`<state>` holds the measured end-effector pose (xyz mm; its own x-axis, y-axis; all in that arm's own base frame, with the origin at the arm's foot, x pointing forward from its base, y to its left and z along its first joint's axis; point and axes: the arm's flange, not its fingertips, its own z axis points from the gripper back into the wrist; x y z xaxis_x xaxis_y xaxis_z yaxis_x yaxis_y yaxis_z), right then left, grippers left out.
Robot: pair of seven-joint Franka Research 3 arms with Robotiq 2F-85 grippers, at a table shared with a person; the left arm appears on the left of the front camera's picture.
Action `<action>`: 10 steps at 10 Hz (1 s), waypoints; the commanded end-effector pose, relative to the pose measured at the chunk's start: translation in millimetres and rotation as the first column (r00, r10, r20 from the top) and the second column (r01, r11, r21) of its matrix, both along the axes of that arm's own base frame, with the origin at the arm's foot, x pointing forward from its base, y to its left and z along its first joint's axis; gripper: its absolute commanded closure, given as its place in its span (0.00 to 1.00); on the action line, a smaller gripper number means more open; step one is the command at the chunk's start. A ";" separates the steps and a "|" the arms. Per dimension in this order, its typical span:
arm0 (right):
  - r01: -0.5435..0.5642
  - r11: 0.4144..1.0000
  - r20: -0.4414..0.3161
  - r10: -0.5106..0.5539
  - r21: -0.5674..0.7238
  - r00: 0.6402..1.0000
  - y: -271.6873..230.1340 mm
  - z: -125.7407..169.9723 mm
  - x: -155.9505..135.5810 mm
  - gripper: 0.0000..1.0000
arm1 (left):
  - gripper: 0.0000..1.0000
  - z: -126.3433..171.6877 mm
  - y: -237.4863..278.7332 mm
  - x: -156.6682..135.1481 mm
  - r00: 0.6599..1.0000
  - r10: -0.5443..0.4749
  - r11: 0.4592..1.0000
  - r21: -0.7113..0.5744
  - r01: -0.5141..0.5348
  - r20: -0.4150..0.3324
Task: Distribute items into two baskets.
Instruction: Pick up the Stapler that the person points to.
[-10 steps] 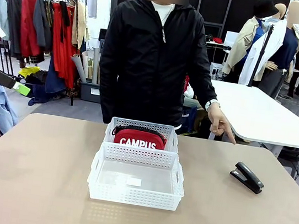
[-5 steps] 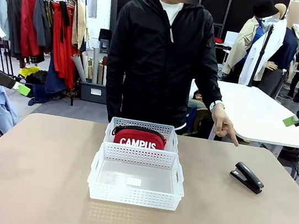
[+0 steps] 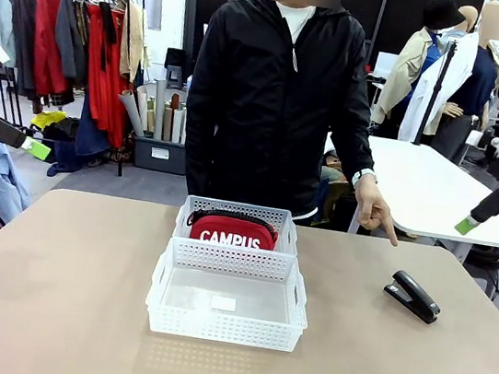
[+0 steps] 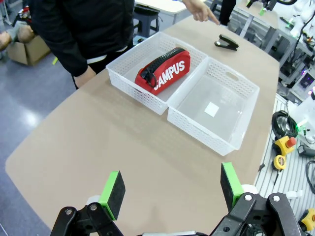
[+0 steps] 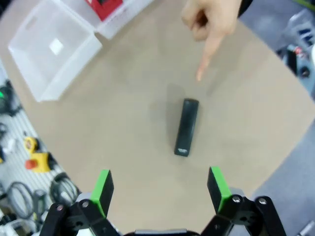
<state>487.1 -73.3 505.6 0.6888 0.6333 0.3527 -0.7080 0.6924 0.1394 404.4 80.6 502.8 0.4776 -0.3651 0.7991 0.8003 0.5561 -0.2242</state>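
Note:
Two white baskets stand end to end mid-table. The far basket [image 3: 238,214] holds the red CAMPUS pouch [image 3: 233,231], also seen as the pouch [image 4: 165,70]. The near basket [image 3: 226,309] has nothing in it apart from a small label. The black stapler [image 3: 413,296] lies on the table at the right, and a person's finger [image 3: 389,236] points toward it. My right gripper [image 5: 160,189] hangs open high above the stapler [image 5: 186,127]; one green pad [image 3: 465,226] shows at the right edge. My left gripper [image 4: 170,185] is open, raised off the table's left side, one pad [image 3: 37,149] visible.
The person in a black jacket [image 3: 282,89] stands at the far edge behind the baskets. A second white table [image 3: 435,190] lies beyond on the right. Bare tabletop [image 3: 58,290] surrounds the baskets on both sides.
My right arm has come into the front view from the right and dropped lower, its gripper now tilted down. The person shifted slightly right, still pointing. The left arm has not moved.

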 end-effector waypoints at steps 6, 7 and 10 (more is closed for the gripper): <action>-0.180 0.962 0.069 0.197 -0.206 0.978 20.1 -48.0 12.6 0.00 | 0.00 -0.7 -1.9 -2.9 1.000 0.008 1.000 -0.025 -0.007 0.006; -0.194 0.956 0.064 0.212 -0.220 0.975 27.4 -62.4 15.9 0.00 | 0.00 -0.7 -1.9 -2.9 1.000 0.008 1.000 -0.025 -0.007 0.006; -0.219 0.948 0.006 0.226 -0.231 0.974 42.4 -94.4 20.6 0.00 | 0.00 -0.7 -1.9 -2.9 1.000 0.008 1.000 -0.025 -0.007 0.006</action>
